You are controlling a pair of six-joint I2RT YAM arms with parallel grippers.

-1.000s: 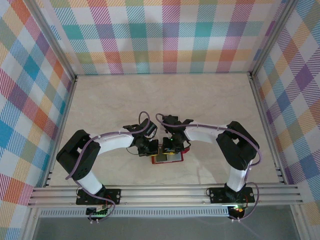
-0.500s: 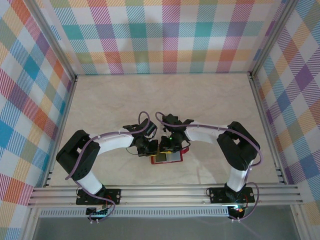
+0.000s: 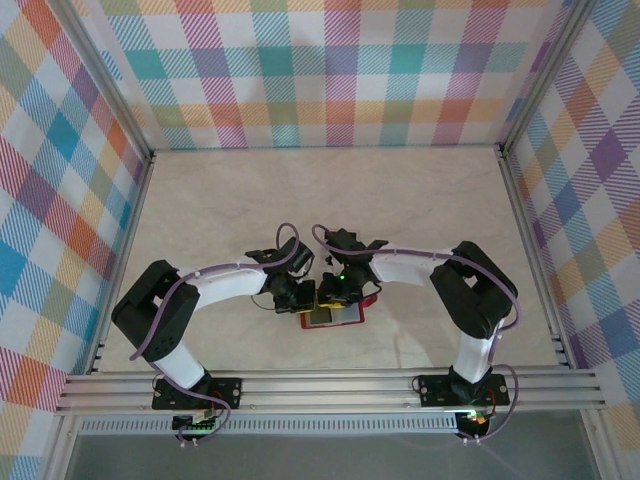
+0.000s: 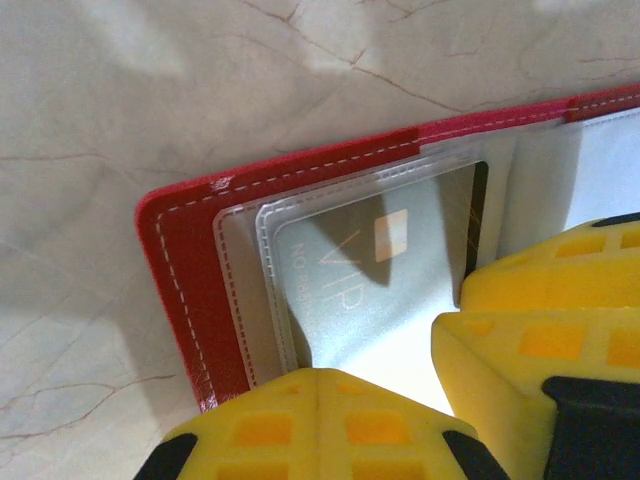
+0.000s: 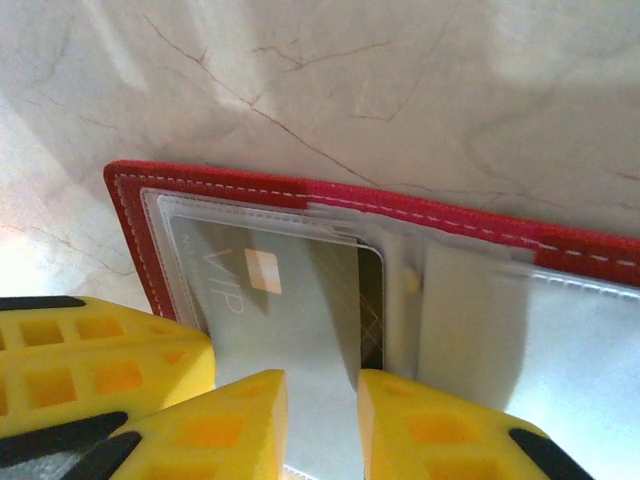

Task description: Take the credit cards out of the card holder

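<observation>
Clenched on nothing, my left gripper (image 4: 315, 425) is seemingly pinning the open card holder (image 5: 210, 185) near the front middle of the table (image 3: 400, 200); my right gripper (image 5: 322, 430) is hovering, jaws slightly parted, over a credit card (image 5: 280, 300) sitting in its clear pocket (image 5: 250, 215); closing askew risks pinching plastic, dragging the holder

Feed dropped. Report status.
Left tool shut, down on card holder. Right tool slightly open over card; card not yet out. No obstruction seen.
</observation>
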